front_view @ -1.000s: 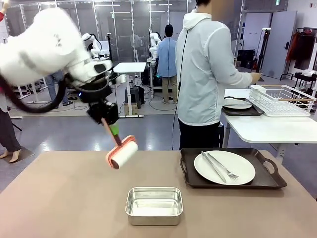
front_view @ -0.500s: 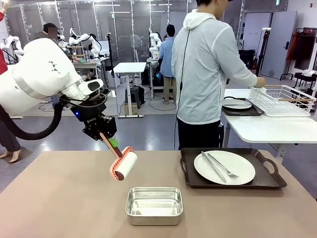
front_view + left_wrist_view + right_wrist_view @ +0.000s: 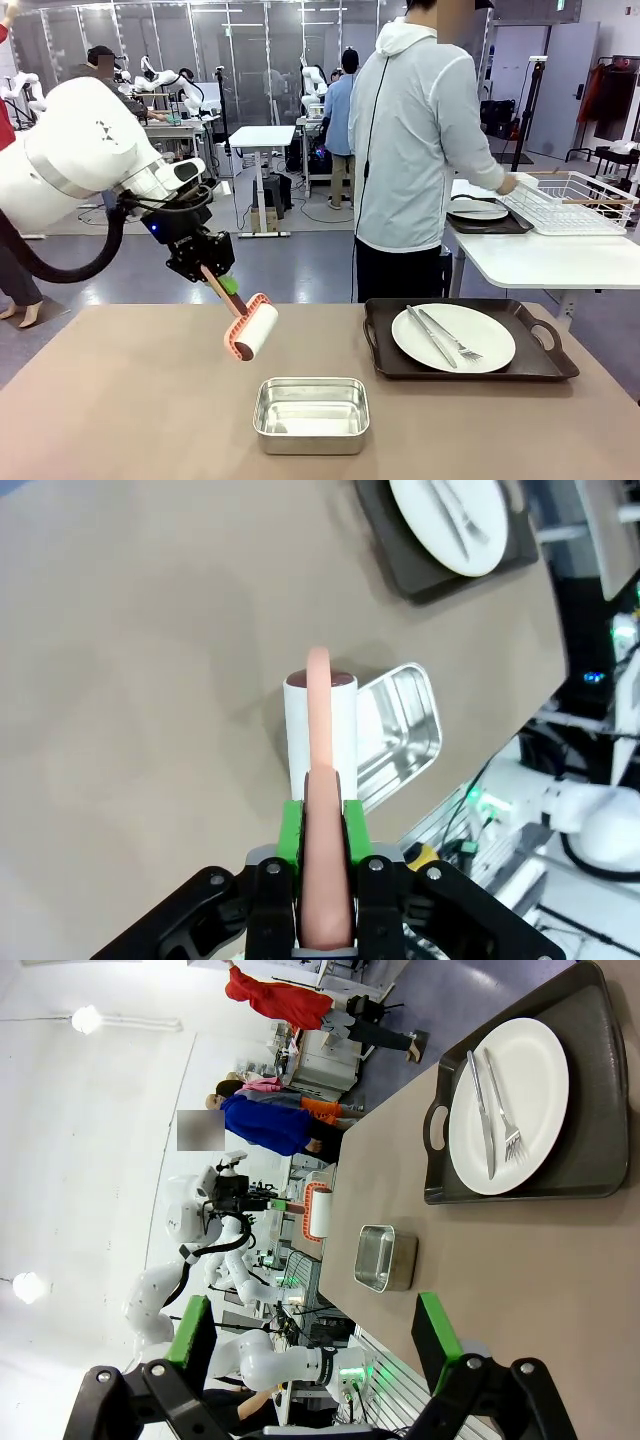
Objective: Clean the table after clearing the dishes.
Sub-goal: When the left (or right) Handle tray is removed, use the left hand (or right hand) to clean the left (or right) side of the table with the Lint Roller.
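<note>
My left gripper [image 3: 222, 283] is shut on the salmon handle of a lint roller [image 3: 252, 331], whose white roll hangs tilted low over the taupe table [image 3: 120, 400]. In the left wrist view the green pads [image 3: 291, 830] clamp the handle and the roller [image 3: 320, 720] points at the tabletop. One of the dishes, a white plate [image 3: 453, 337] with a knife and fork, lies on a dark tray [image 3: 545, 358] at the table's right. My right gripper [image 3: 312, 1345] is open and empty, well away from the plate [image 3: 510, 1100].
A small steel pan [image 3: 311, 413] sits near the table's front middle, just right of the roller. A person [image 3: 410, 150] stands at the far side, turned to a white side table [image 3: 540, 262] holding a wire rack [image 3: 570, 200] and a second tray with a plate [image 3: 478, 211].
The left arm has lowered, carrying the roller slightly down. The person's hand moved from the wire rack towards the plate on the side table.
</note>
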{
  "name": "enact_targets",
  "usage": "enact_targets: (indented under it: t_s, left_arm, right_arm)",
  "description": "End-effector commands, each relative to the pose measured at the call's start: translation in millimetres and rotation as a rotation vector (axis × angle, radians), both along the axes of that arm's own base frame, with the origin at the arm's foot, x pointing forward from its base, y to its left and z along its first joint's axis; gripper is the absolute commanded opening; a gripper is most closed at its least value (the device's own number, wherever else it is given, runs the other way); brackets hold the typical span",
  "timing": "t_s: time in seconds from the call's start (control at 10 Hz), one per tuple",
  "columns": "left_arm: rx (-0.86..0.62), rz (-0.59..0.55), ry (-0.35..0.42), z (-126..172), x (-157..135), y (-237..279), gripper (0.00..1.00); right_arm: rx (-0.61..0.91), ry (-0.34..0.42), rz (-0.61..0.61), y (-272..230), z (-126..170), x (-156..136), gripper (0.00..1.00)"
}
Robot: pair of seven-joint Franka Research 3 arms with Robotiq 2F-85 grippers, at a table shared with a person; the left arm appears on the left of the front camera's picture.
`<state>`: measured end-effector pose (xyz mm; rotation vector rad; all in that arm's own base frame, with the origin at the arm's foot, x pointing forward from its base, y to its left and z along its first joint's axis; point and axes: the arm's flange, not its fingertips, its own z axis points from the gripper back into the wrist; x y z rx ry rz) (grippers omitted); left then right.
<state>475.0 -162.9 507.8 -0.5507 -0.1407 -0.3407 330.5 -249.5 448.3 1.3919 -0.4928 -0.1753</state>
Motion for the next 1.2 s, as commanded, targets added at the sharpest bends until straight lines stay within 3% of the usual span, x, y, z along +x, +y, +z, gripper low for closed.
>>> enact_targets:
  t_s: [0.0, 0.1, 0.4, 0.5, 0.8, 1.1]
  left_arm:
    - [-0.123, 0.155, 0.056, -35, 11, 25, 0.20]
    - [-0.101, 0.231, 0.030, -49, 15, 29, 0.20]
    - [-0.133, 0.363, 0.059, -93, 47, 56, 0.20]
    - [-0.160, 0.354, 0.057, -107, 56, 62, 0.20]
    - [-0.225, 0.245, 0.156, -131, 78, 72, 0.20]
    - [-0.204, 0.265, 0.176, -152, 87, 86, 0.20]
  right_arm:
    - [0.001, -0.009, 0.003, 0, 3, -2, 1.00]
    - [0.001, -0.009, 0.003, 0, 3, -2, 1.00]
    - [0.001, -0.009, 0.003, 0, 3, -2, 1.00]
    - [0.001, -0.009, 0.003, 0, 3, -2, 1.00]
    - [0.001, -0.009, 0.003, 0, 3, -2, 1.00]
    - [0.001, -0.009, 0.003, 0, 3, -2, 1.00]
